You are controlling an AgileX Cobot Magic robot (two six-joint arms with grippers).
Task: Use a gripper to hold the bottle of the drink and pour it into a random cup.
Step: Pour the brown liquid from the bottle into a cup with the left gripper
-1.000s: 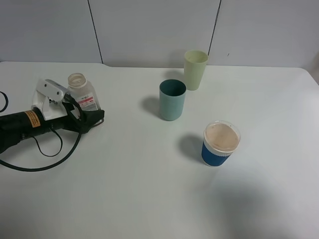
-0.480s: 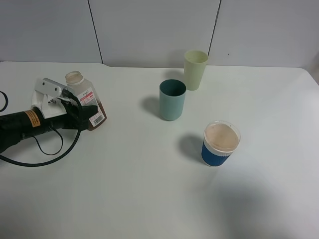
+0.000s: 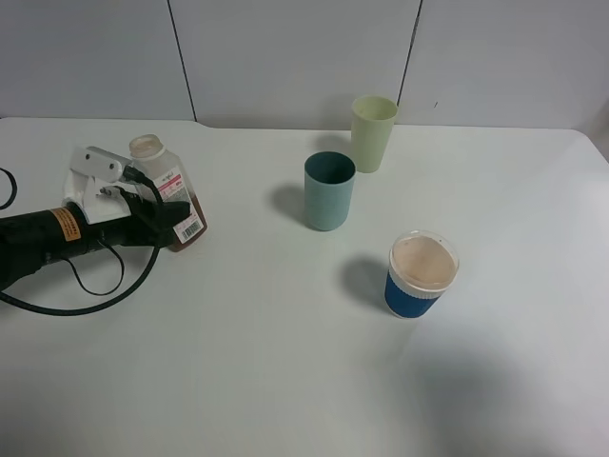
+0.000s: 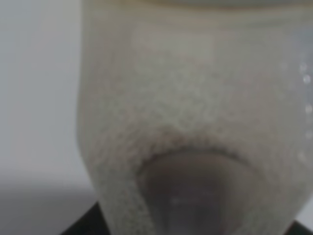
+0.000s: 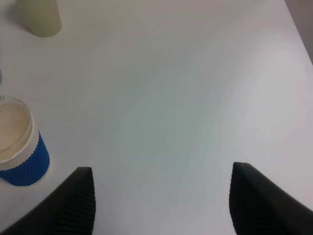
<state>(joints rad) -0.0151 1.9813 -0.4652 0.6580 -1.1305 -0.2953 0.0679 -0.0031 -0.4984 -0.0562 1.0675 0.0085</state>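
At the far left of the exterior high view, my left gripper (image 3: 162,217) is shut on the bottle of the drink (image 3: 169,195). The small translucent bottle has a white-and-red label and brown liquid low down, and it leans with its open neck up and to the left. It fills the left wrist view as a blurred frosted wall (image 4: 195,122). The teal cup (image 3: 329,192) stands upright near the table's middle, well to the right of the bottle. My right gripper (image 5: 164,200) is open over bare table and does not show in the exterior high view.
A pale yellow-green tumbler (image 3: 373,133) stands just behind the teal cup. A blue-sleeved cup with a clear lid (image 3: 421,274) sits in front and to the right, close to my right gripper's left finger (image 5: 78,200). A black cable (image 3: 86,295) loops under the left arm.
The left gripper has closed on the bottle, which was already leaning against the open fingers a second ago. The bottle now leans in the grip and has shifted slightly right.
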